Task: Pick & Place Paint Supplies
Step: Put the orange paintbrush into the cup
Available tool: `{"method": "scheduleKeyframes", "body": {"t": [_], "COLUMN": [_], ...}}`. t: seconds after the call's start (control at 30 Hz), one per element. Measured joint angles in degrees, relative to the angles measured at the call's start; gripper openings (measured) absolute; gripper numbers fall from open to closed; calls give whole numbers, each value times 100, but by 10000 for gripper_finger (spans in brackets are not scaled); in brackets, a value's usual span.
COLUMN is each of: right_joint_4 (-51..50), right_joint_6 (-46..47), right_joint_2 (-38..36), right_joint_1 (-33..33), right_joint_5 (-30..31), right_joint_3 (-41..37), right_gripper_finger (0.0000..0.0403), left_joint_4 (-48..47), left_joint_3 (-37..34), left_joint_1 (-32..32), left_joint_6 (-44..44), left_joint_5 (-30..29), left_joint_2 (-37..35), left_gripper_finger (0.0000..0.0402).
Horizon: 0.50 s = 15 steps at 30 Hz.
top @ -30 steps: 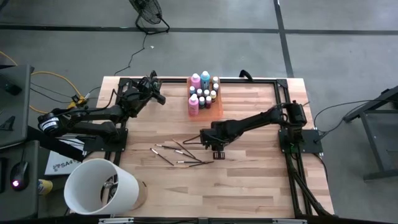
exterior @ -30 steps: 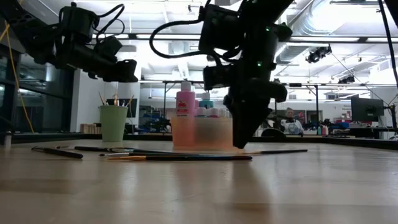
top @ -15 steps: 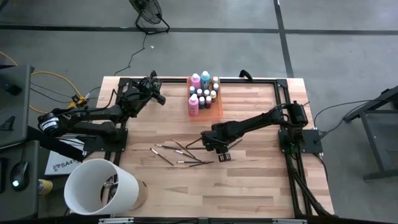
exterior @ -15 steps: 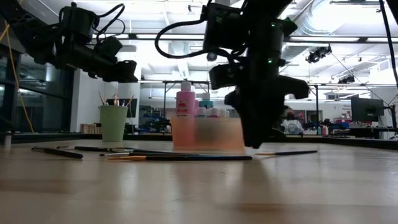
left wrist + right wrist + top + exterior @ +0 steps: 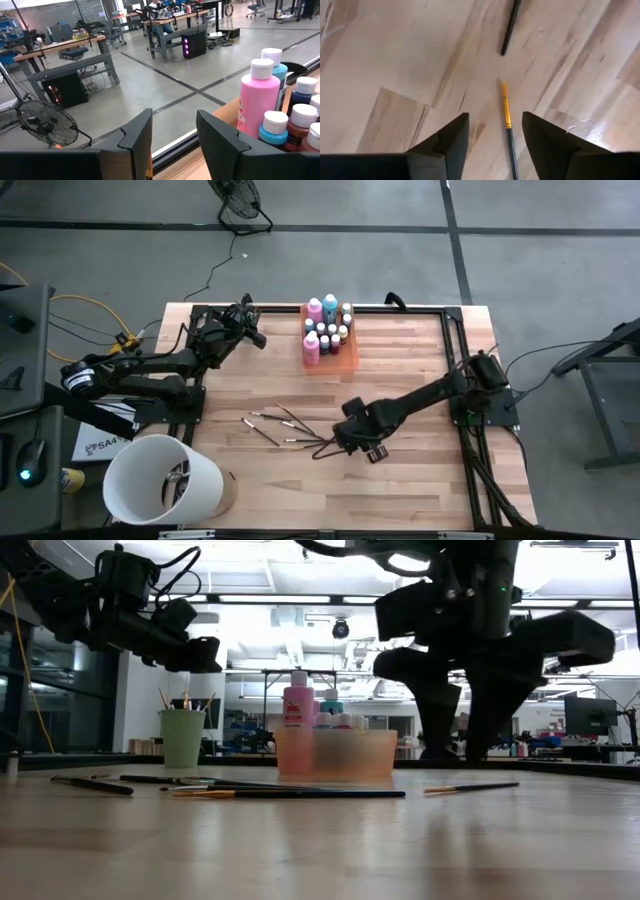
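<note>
Several thin dark-handled brushes (image 5: 285, 428) lie flat on the wooden table, left of my right gripper (image 5: 370, 448). That gripper points down, open, just above the table. A brush with an orange ferrule (image 5: 507, 125) lies below the gap, touching neither finger; it also shows lying on the table (image 5: 470, 786). Pink, teal and small dark bottles (image 5: 325, 330) stand in the orange tray (image 5: 352, 352) at the far middle. My left gripper (image 5: 255, 335) hangs level and open left of the tray, beside a pink bottle (image 5: 257, 105).
A mint-green cup (image 5: 183, 737) holds several brushes upright. A large pale cup (image 5: 160, 480) stands at the table's near left corner. A dark frame (image 5: 455, 330) runs along the far and right edges. Bare wood lies near and right of my right gripper.
My right gripper has gone toward the table's near edge and a little to the right, risen slightly and rolled about its own axis; its fingers now stand apart. A brush beside it has shifted the same way and lies on the table.
</note>
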Motion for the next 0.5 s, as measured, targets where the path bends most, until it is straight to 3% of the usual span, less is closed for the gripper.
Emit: {"method": "scheduleKeyframes", "body": {"t": [0.17, 0.5], "right_joint_4": [99, 624], "right_joint_6": [-111, -310], "right_joint_2": [38, 56], "right_joint_1": [64, -208], "right_joint_5": [29, -74], "right_joint_3": [-1, -20], "right_gripper_finger": [191, 180], "left_joint_4": [-58, -118], "left_joint_3": [0, 0], "left_joint_1": [0, 0], "left_joint_6": [-2, -2], "left_joint_5": [0, 0], "left_joint_2": [0, 0], "left_gripper_finger": [152, 152]}}
